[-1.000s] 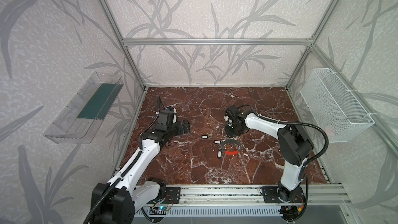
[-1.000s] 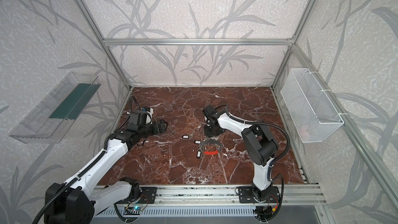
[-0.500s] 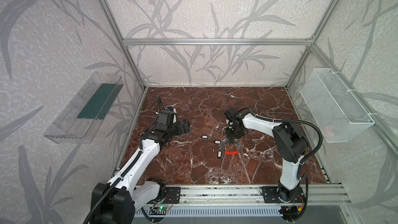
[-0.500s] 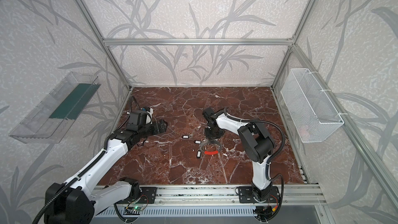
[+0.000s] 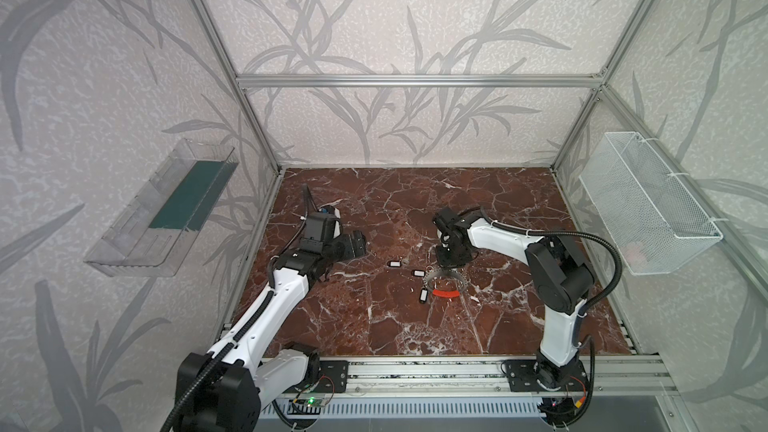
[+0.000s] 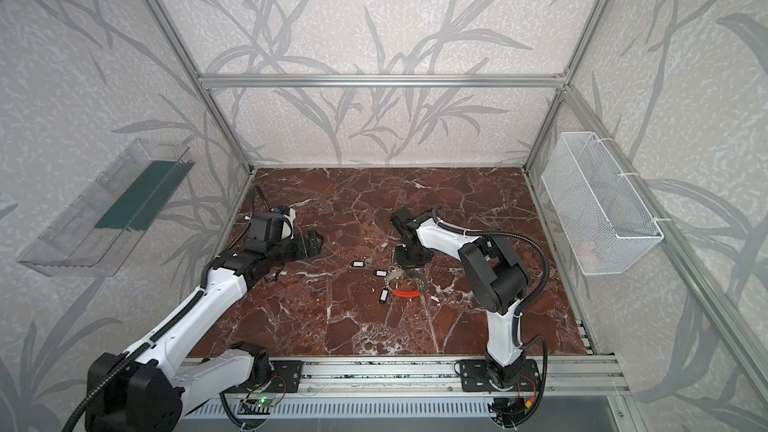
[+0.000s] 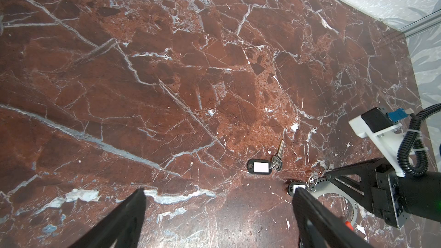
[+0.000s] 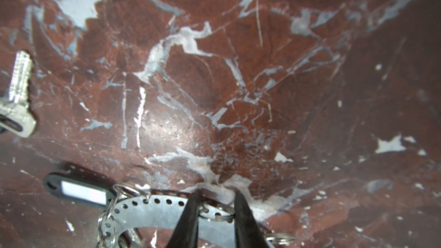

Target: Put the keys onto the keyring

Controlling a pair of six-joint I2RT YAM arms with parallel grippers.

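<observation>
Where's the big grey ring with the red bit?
In both top views the keyring lies near the middle, right gripper at its far edge, keys at its left.

Right wrist view: keyring [image 8: 152,208] cut by frame edge, band part-covered by right gripper [image 8: 216,193]; grip on small split ring [image 8: 216,218] unclear. One key [image 8: 20,91] cropped, blurred. In a top view, keyring [image 5: 445,293] rim at 12 o'clock hidden under gripper; keys [image 5: 417,274] too small to read.
</observation>
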